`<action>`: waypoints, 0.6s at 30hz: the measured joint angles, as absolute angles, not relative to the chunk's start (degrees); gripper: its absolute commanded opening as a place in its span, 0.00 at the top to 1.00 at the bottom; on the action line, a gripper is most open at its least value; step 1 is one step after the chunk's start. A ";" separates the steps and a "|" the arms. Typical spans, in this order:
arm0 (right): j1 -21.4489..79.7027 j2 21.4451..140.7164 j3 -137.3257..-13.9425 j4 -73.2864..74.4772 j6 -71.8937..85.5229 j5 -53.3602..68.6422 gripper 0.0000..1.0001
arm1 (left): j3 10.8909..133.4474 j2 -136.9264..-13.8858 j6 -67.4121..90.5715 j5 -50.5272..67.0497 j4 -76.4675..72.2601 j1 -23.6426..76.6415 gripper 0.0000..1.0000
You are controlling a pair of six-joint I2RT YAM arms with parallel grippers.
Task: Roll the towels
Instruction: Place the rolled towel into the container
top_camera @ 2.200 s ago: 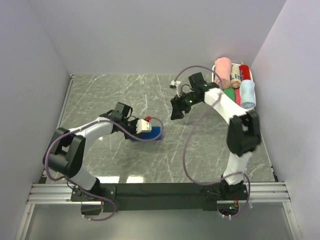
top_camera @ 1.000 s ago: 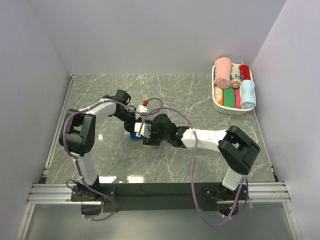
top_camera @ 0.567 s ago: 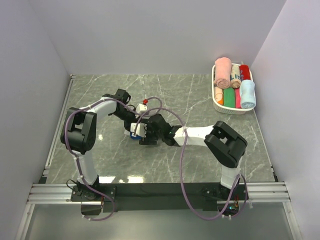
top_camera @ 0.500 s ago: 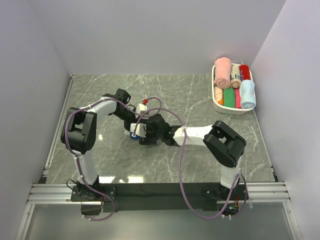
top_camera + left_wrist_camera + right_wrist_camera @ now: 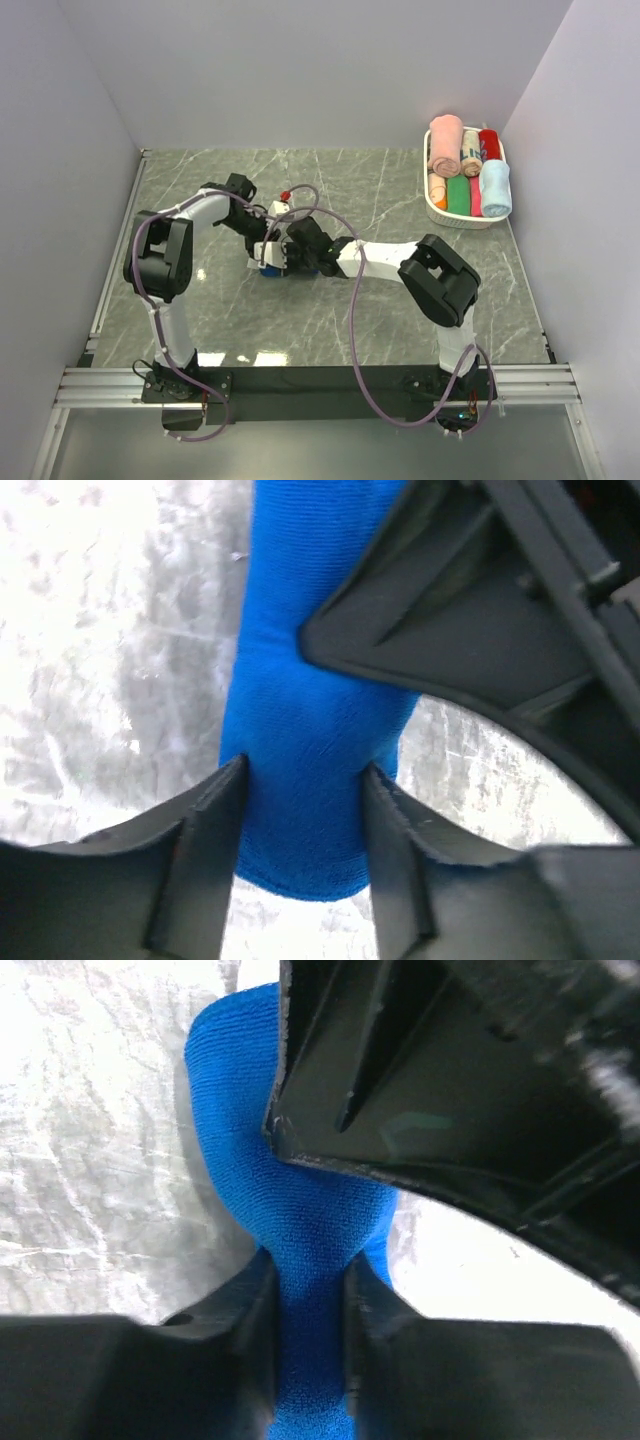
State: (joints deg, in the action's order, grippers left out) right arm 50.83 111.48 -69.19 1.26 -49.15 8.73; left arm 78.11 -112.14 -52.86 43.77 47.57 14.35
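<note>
The royal blue towel [image 5: 268, 269] lies rolled on the marble table, mostly covered by both grippers. My left gripper [image 5: 266, 252] reaches it from the far left. In the left wrist view its fingers press both sides of the roll [image 5: 300, 730], gripper point [image 5: 303, 772]. My right gripper [image 5: 290, 262] comes in from the right. In the right wrist view it [image 5: 310, 1260] pinches a narrow fold of the same towel [image 5: 290, 1210]. The pale sky blue towel [image 5: 495, 188] lies rolled in the white basket [image 5: 462, 218] at the far right.
The basket also holds rolled pink [image 5: 445, 143], red [image 5: 489, 140] and green [image 5: 458, 192] towels. Grey walls close in the table on the left, back and right. Cables loop from both arms over the table's centre.
My right arm has swung from near the basket to the royal blue towel and its jaws have closed on it. My left gripper's jaws have widened slightly but still touch the roll.
</note>
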 measured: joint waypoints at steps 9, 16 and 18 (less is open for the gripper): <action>50.68 111.31 -69.36 2.79 -50.24 9.89 1.00 | 78.78 -111.33 -47.53 45.23 47.79 7.94 0.09; 48.69 109.86 -72.51 12.03 -39.83 12.38 1.00 | 78.32 -100.66 -40.84 41.85 40.77 1.50 0.01; 46.92 109.84 -74.17 15.27 -35.92 13.63 1.00 | 78.11 -96.27 -38.37 40.64 37.95 1.28 0.01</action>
State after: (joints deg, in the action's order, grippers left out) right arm 46.92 109.84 -74.17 15.27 -35.92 13.63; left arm 78.11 -96.27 -38.37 40.64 37.95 1.28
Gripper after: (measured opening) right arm 0.318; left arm 0.994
